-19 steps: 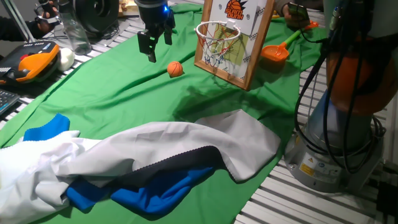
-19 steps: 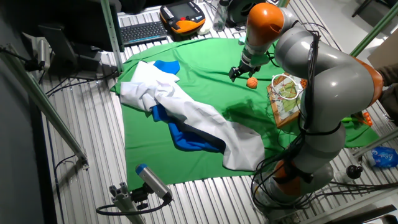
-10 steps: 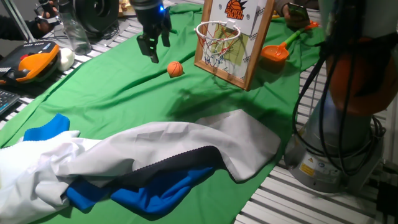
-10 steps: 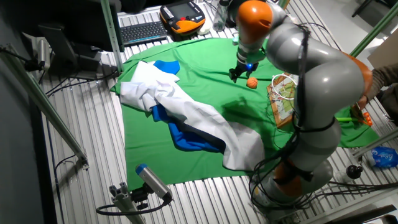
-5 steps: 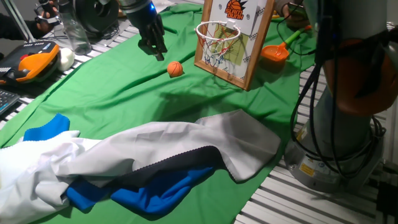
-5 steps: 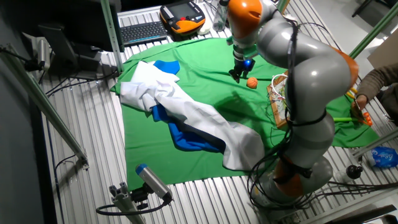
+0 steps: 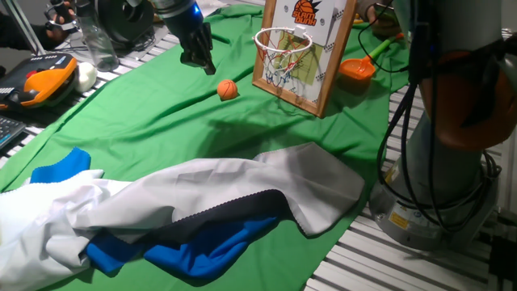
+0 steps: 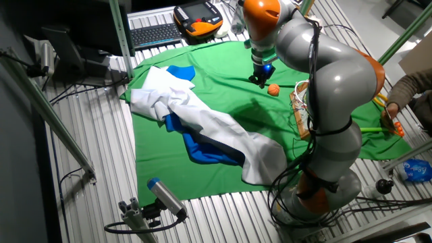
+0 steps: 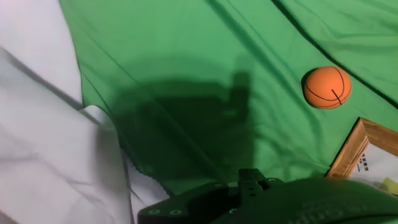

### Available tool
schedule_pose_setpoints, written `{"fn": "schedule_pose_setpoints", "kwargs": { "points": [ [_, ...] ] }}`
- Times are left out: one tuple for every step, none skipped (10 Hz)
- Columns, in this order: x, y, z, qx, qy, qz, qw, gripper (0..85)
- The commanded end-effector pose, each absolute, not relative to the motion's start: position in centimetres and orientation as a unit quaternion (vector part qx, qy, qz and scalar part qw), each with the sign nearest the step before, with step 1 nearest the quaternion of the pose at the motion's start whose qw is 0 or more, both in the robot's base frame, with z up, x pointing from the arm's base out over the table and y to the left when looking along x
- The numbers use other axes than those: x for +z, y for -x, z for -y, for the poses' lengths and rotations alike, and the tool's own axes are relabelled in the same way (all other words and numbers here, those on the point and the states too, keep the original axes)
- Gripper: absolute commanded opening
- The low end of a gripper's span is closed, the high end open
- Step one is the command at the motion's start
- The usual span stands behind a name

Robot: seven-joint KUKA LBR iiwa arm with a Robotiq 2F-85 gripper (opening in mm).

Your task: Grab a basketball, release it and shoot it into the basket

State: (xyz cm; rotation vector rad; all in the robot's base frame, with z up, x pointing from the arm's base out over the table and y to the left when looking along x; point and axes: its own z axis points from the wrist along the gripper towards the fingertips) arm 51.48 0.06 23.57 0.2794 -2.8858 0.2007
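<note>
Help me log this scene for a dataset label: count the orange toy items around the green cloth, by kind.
Basketball: 1, lying on the green cloth
Hoop rim on the basket: 0
Plastic scoop: 1
Total: 2

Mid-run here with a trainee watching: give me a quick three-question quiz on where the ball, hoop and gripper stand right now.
1. True or false: the gripper is holding the basketball.
2. What does the basketball rest on?
A. the green cloth
B. the white garment
C. the net of the basket
3. Fill in: in the hand view, the wooden corner of the basket's frame shows just ____ the ball.

Key
1. False: the ball lies apart from the gripper, on the cloth.
2. A
3. below
</note>
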Motion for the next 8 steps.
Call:
{"fn": "schedule_pose_setpoints", "kwargs": {
  "points": [
    [23.58,-51.49,-0.06,0.070,-0.088,0.987,0.118,0.0],
    [23.58,-51.49,-0.06,0.071,-0.086,0.987,0.118,0.0],
    [23.58,-51.50,-0.04,0.072,-0.078,0.988,0.117,0.0],
    [23.57,-51.49,-0.02,0.071,-0.076,0.988,0.116,0.0],
    [23.57,-51.48,-0.02,0.070,-0.079,0.988,0.115,0.0],
    [23.57,-51.48,-0.02,0.070,-0.079,0.988,0.115,0.0],
    [23.56,-51.47,0.00,0.069,-0.074,0.988,0.113,0.0],
    [23.56,-51.46,0.02,0.069,-0.072,0.989,0.112,0.0]
  ]
}}
